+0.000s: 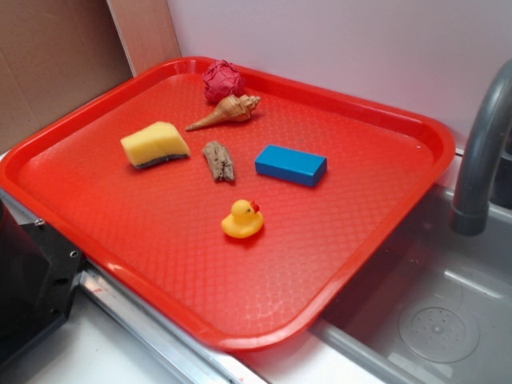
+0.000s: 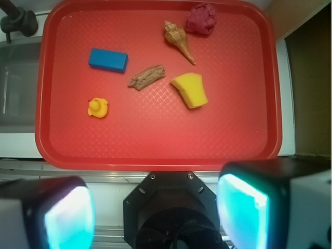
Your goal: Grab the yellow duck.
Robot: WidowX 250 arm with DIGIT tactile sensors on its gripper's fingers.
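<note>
The yellow duck [image 1: 242,219] is a tiny glossy rubber duck with an orange-red beak. It stands upright on the red tray [image 1: 160,240], toward the tray's front. In the wrist view the duck [image 2: 97,108] sits in the left half of the tray [image 2: 155,129]. My gripper [image 2: 155,212] is open and empty. Its two cyan-lit pads [image 2: 70,218] stand wide apart, high above the robot's black base and back from the tray's edge, far from the duck. The gripper does not show in the exterior view.
On the tray lie a blue block [image 1: 291,165], a piece of wood [image 1: 218,161], a yellow sponge [image 1: 155,145], a seashell [image 1: 227,111] and a red crumpled ball [image 1: 223,81]. A grey faucet [image 1: 482,152] and sink [image 1: 432,320] are at the right. The robot base [image 1: 32,280] is at the left.
</note>
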